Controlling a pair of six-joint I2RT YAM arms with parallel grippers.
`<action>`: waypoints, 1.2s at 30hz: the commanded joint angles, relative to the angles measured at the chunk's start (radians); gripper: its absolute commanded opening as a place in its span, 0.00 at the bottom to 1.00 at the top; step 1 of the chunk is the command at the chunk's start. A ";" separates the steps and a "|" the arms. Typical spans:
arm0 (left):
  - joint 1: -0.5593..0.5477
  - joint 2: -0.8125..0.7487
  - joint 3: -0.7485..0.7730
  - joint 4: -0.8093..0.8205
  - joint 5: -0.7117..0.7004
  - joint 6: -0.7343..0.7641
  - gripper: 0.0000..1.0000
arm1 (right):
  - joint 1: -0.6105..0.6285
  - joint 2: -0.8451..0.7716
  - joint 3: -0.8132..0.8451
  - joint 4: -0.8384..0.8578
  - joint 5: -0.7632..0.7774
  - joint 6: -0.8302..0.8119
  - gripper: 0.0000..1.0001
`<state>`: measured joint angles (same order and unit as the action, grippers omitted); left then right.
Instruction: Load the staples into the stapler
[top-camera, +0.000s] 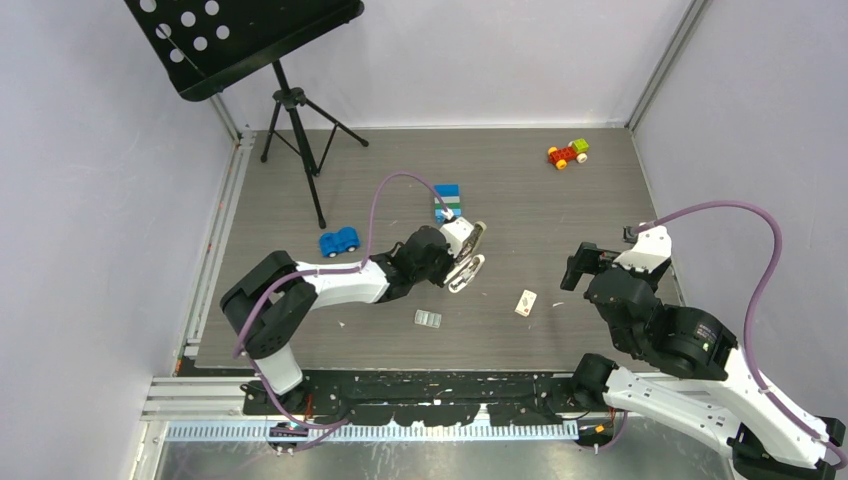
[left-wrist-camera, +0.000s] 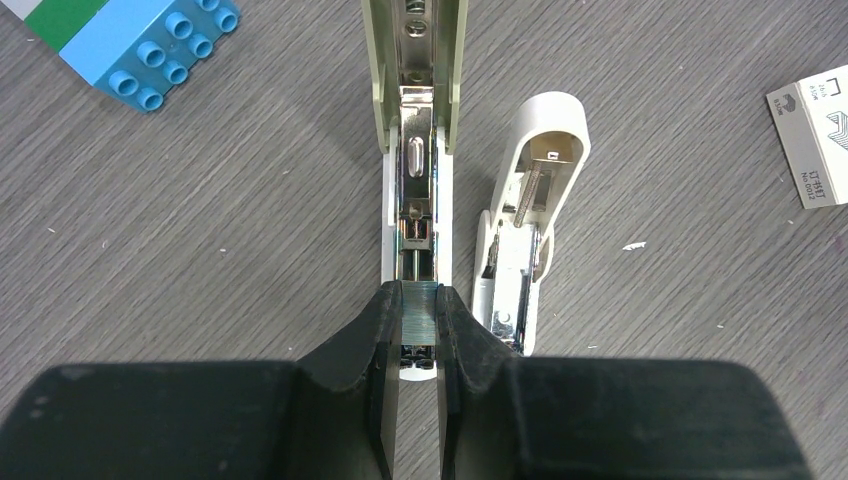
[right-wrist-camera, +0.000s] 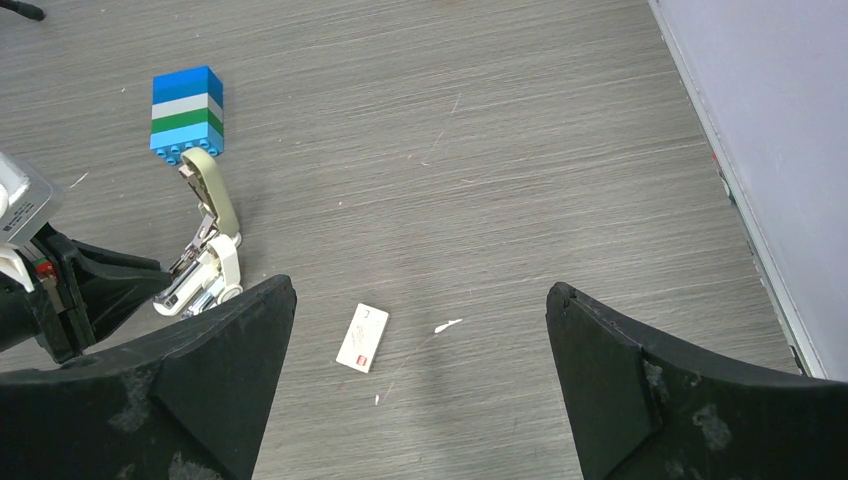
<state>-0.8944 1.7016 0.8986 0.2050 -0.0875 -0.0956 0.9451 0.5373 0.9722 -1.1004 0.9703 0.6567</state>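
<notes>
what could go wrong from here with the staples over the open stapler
1. The left hand pinches the staples right over the open channel of the stapler; a slight tilt could jam them against its narrow walls.
2. Nothing steadies the stapler: the right hand hangs open, well away, so a push may slide it into the white curved piece beside it.

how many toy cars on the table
2: a small blue plastic toy car at mid-left, and a red, yellow and green block car near the far right corner.
</notes>
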 joint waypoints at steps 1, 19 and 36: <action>0.007 0.009 -0.003 0.027 -0.003 0.010 0.00 | -0.003 0.015 0.003 0.026 0.014 -0.001 1.00; 0.009 -0.057 -0.001 0.001 0.005 0.026 0.00 | -0.002 0.023 0.005 0.026 0.012 -0.002 1.00; 0.021 -0.005 0.002 0.010 0.029 0.027 0.00 | -0.003 0.030 0.005 0.025 0.010 -0.003 1.00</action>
<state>-0.8803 1.6844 0.8986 0.1894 -0.0792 -0.0769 0.9451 0.5507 0.9722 -1.1000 0.9668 0.6567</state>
